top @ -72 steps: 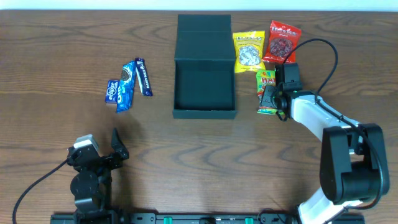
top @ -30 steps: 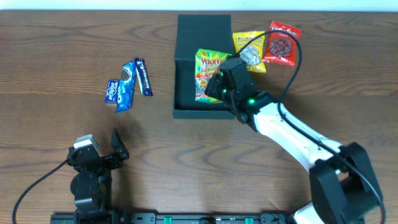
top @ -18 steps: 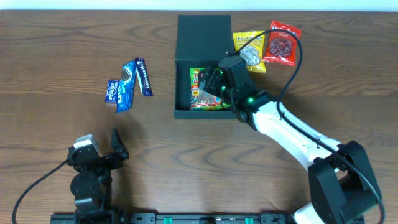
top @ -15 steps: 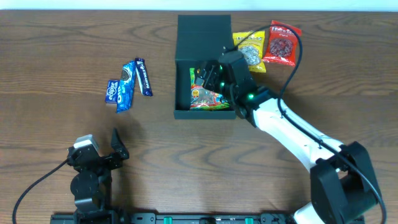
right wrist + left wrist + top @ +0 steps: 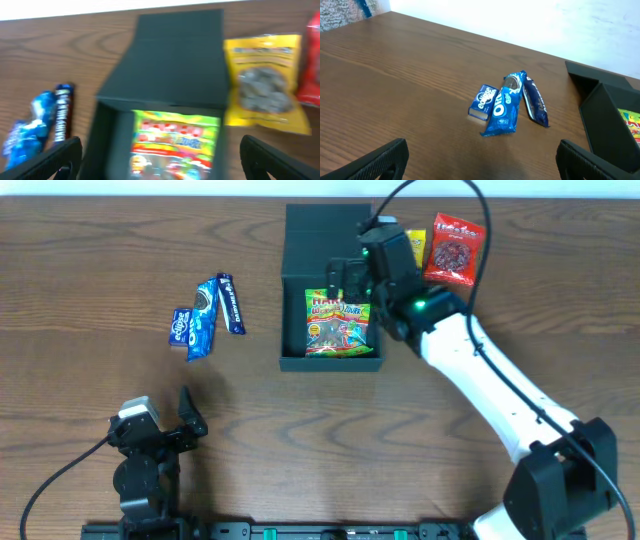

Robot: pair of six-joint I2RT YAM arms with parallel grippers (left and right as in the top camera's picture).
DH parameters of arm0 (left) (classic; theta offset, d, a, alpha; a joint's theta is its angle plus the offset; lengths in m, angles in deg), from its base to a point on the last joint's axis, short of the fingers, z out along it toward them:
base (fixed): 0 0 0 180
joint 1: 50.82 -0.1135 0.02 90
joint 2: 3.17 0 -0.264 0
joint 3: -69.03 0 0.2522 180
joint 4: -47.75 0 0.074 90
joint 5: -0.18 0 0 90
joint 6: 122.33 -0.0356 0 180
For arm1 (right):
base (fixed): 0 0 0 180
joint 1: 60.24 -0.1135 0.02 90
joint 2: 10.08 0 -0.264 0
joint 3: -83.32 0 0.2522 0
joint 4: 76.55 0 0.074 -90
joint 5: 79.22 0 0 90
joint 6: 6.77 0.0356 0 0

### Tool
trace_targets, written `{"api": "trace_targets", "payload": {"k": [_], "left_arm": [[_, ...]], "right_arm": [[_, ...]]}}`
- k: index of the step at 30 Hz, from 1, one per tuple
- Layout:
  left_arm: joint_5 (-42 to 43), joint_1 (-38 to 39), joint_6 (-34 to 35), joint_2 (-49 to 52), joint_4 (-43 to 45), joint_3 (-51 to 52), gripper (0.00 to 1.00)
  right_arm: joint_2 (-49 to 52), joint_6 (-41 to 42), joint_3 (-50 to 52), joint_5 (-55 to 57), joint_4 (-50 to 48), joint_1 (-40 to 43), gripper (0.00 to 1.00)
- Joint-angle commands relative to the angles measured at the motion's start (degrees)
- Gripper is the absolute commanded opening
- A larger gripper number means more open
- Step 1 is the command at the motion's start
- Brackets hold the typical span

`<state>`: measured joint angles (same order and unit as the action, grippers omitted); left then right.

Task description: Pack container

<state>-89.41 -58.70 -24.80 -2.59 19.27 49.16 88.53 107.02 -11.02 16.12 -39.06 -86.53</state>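
Observation:
The container is a dark teal square box at the table's middle back, with its flap lid laid open behind it. A green and yellow gummy packet lies flat inside. My right gripper hovers open over the box's back edge with nothing between its fingers. In the right wrist view the packet shows below the open gripper, inside the container. My left gripper stands open near the front left, holding nothing. The left wrist view shows it open over bare wood, the container at the right.
Three blue cookie packets lie left of the box, also seen in the left wrist view. A yellow snack packet and a red one lie right of the lid. My right arm reaches over the table's right half.
My right gripper opened and let go of the gummy packet, which now lies in the container. It then drew back toward the lid. The left arm has not moved.

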Motion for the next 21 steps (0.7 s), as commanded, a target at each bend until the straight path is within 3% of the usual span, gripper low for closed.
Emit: {"api": "trace_targets", "payload": {"k": [1,11,21], "left_arm": [[-0.8,-0.3,0.2,-0.3,-0.4,1.5,0.95],[-0.8,-0.3,0.2,-0.3,-0.4,1.5,0.95],[0.7,-0.3,0.5,-0.3,0.7,1.5,0.95]], "right_arm": [[-0.9,-2.6,-1.0,1.7,1.6,3.7,0.99],[-0.9,-14.6,-1.0,0.4,-0.5,15.5,0.99],[-0.9,-16.2,-1.0,0.4,-11.5,18.4,0.99]]}}
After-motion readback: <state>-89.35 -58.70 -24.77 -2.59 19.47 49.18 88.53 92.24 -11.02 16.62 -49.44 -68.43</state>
